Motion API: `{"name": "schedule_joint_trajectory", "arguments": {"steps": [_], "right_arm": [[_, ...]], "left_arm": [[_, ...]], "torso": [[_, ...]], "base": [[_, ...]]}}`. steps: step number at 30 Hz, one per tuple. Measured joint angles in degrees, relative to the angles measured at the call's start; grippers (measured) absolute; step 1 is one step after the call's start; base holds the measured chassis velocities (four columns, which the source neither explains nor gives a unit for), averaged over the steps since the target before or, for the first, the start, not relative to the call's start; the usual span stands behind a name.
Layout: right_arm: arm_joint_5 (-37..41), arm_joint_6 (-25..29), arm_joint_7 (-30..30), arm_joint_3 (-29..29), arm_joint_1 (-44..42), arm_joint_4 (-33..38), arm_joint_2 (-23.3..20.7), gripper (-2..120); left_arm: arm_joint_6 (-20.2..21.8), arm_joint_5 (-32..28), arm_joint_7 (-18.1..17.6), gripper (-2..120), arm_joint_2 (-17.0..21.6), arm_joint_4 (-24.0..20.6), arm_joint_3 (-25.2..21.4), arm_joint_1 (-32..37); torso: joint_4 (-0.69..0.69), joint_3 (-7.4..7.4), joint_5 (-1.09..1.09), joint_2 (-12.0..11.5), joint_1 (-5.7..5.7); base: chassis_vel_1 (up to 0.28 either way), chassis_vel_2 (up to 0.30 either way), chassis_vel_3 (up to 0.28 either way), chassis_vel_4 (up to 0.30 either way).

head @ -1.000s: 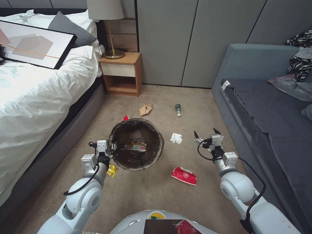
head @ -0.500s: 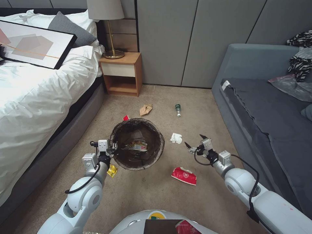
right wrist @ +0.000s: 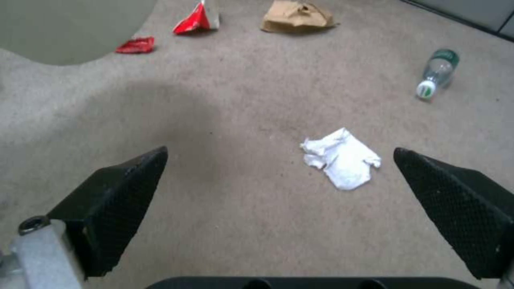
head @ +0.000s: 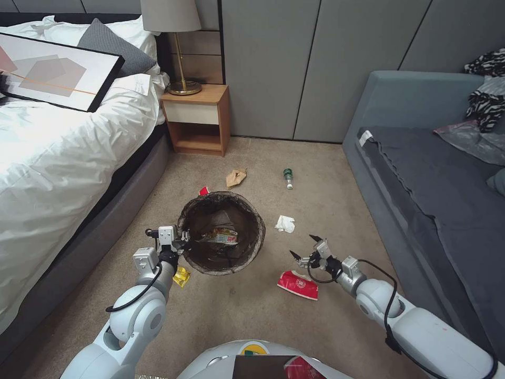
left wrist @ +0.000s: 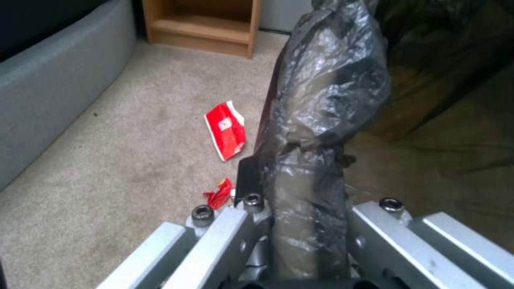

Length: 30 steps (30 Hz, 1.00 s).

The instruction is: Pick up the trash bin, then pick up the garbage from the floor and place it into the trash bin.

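Left hand is closed on the trash bin rim. Right hand, fingers spread open, hovers right of the bin, near crumpled white paper.

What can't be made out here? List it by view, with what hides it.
- Head view: the trash bin's outer wall, hidden under its bag liner.
- Head view: the yellow wrapper, partly covered by the left gripper's arm.
- Left wrist view: the bin's inside, dark and blocked by the liner.
- Right wrist view: the green bottle's label, too small.
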Motion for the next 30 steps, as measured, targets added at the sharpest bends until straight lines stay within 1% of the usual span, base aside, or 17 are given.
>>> {"name": "schedule_joint_trajectory", "arguments": {"steps": [6,18,30], "right_arm": [[-1.2,0.5,-1.2,-3.1,3.5,-5.7,2.7,100],[-3.8,1.9,-3.1,-6.6,5.9,-12.4,4.7,100],[-5.0,2.8,-3.7,-6.8,5.6,-13.7,5.3,100]], "left_arm": [[0.0,-0.1,0.0,3,0.1,0.2,-0.1,-0.1],[0.0,-0.6,0.0,3,0.1,0.7,-0.4,-0.7],[0.0,-0.8,0.0,3,0.1,1.1,-0.3,-1.1]], "torso": [[0.01,0.00,0.00,0.0,0.00],[0.00,0.00,0.00,0.0,0.00],[0.01,0.00,0.00,0.0,0.00]], "base": [[0.000,0.000,0.000,0.000],[0.000,0.000,0.000,0.000],[0.000,0.000,0.000,0.000]]}}
